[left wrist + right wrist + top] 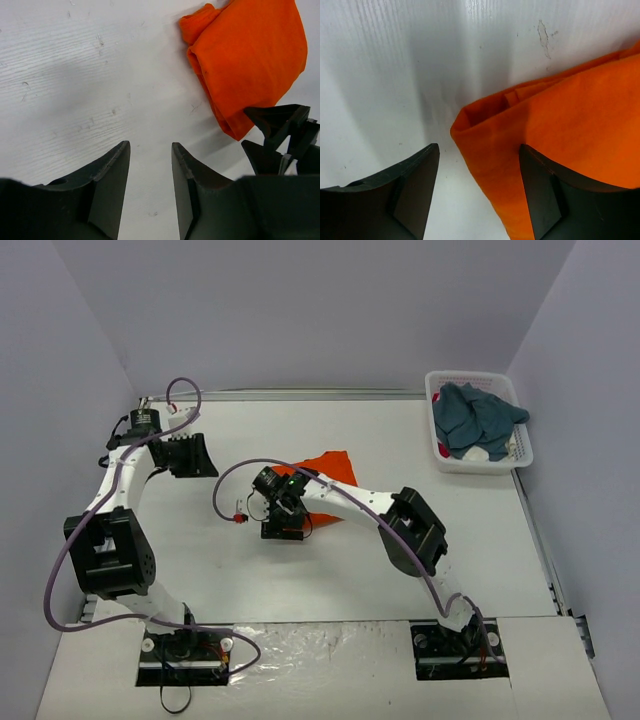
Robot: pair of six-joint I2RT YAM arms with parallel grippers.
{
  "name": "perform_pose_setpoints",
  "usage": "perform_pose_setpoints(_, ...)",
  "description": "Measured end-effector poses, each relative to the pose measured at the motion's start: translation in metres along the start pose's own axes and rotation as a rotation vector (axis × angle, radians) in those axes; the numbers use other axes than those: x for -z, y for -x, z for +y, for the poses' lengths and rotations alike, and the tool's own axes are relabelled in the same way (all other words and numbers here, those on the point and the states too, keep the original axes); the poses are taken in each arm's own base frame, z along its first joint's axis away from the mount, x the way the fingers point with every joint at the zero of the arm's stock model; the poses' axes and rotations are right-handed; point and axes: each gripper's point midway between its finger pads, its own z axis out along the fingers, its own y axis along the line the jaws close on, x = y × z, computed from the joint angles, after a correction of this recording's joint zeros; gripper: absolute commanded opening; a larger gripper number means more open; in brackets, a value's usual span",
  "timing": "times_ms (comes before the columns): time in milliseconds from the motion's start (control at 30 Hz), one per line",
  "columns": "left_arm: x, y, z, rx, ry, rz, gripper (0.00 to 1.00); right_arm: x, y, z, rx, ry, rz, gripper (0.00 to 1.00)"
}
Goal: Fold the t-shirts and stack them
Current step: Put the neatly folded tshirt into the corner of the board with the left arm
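Note:
The orange t-shirt [330, 472] lies crumpled and partly folded in the middle of the table. My right gripper [283, 528] is at its left edge, low over the table. In the right wrist view that gripper [479, 152] is open, and a folded edge of the orange t-shirt [560, 130] lies between its fingers without being pinched. My left gripper [190, 458] hovers at the back left, open and empty [150, 150], with the orange t-shirt [250, 55] ahead to its right. The teal-blue t-shirt [478, 418] is heaped in the basket.
The white lattice basket [470, 375] stands at the back right corner against the wall. The right arm's black fingers [275, 135] show at the right of the left wrist view, next to the orange cloth. Walls close in the table on three sides.

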Motion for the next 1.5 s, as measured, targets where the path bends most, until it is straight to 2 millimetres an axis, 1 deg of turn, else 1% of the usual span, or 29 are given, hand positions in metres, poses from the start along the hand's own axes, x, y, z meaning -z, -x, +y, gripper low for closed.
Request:
perform_pose_setpoints(167,0.006,0.001,-0.001,-0.009,0.017,-0.02,0.38,-0.018,0.001,0.002,0.006,0.009,0.022,0.6)
perform_pose_setpoints(233,0.007,0.003,-0.002,-0.013,0.021,-0.027,0.39,-0.024,0.003,0.003,0.008,0.012,0.027,0.53)
perform_pose_setpoints(267,0.007,0.003,-0.002,-0.01,0.023,-0.029,0.39,-0.026,0.002,0.004,0.008,0.014,0.03,0.47)
perform_pose_setpoints(300,0.008,0.004,-0.002,-0.006,0.025,-0.031,0.41,-0.027,0.002,0.004,0.008,0.015,0.033,0.27)
perform_pose_setpoints(333,0.008,0.004,-0.002,-0.001,0.026,-0.034,0.41,-0.027,0.004,0.004,0.009,0.01,0.031,0.19)
perform_pose_setpoints(367,0.007,0.004,-0.002,0.008,0.026,-0.035,0.42,-0.027,0.004,0.003,0.006,0.004,0.031,0.08)
perform_pose_setpoints(400,0.006,0.002,-0.002,0.016,0.024,-0.036,0.43,-0.027,0.004,0.003,0.006,0.0,0.033,0.03)
perform_pose_setpoints(433,0.006,0.0,-0.002,0.026,0.023,-0.034,0.44,-0.027,0.004,0.002,0.002,-0.004,0.036,0.0)
perform_pose_setpoints(533,0.002,-0.005,-0.005,0.066,0.003,-0.028,0.46,-0.026,0.004,0.002,-0.004,-0.011,0.04,0.0)
perform_pose_setpoints(667,0.001,-0.004,-0.016,0.117,-0.052,-0.033,0.54,-0.024,0.004,0.0,-0.004,-0.018,0.044,0.0)
perform_pose_setpoints(700,0.001,-0.003,-0.019,0.127,-0.069,-0.037,0.58,-0.023,0.004,-0.001,-0.004,-0.021,0.046,0.0)
perform_pose_setpoints(767,0.0,0.0,-0.028,0.153,-0.119,-0.043,0.62,-0.018,0.007,-0.005,-0.004,-0.031,0.044,0.0)
perform_pose_setpoints(833,-0.004,0.002,-0.036,0.195,-0.182,-0.039,0.7,-0.01,0.012,-0.01,-0.004,-0.043,0.04,0.0)
perform_pose_setpoints(900,-0.012,0.001,-0.041,0.25,-0.244,-0.016,0.75,-0.003,0.02,-0.017,-0.005,-0.065,0.023,0.0)
perform_pose_setpoints(967,-0.025,-0.004,-0.042,0.317,-0.302,0.027,0.8,0.005,0.026,-0.024,-0.006,-0.088,0.014,0.0)
perform_pose_setpoints(1033,-0.04,-0.011,-0.041,0.387,-0.341,0.074,0.94,0.012,0.031,-0.03,-0.006,-0.109,0.005,0.0)
perform_pose_setpoints(1067,-0.048,-0.016,-0.041,0.424,-0.361,0.1,0.96,0.015,0.032,-0.032,-0.007,-0.115,0.004,0.0)
perform_pose_setpoints(1100,-0.055,-0.021,-0.042,0.46,-0.38,0.124,0.94,0.018,0.034,-0.034,-0.007,-0.121,0.003,0.0)
perform_pose_setpoints(1200,-0.073,-0.038,-0.047,0.553,-0.42,0.198,0.95,0.022,0.035,-0.036,-0.007,-0.13,0.004,0.0)
perform_pose_setpoints(1267,-0.082,-0.045,-0.053,0.586,-0.439,0.233,0.94,0.024,0.034,-0.037,-0.007,-0.131,0.009,0.0)
perform_pose_setpoints(1500,-0.097,-0.041,-0.083,0.59,-0.504,0.263,0.94,0.032,0.037,-0.04,-0.008,-0.136,0.012,0.0)
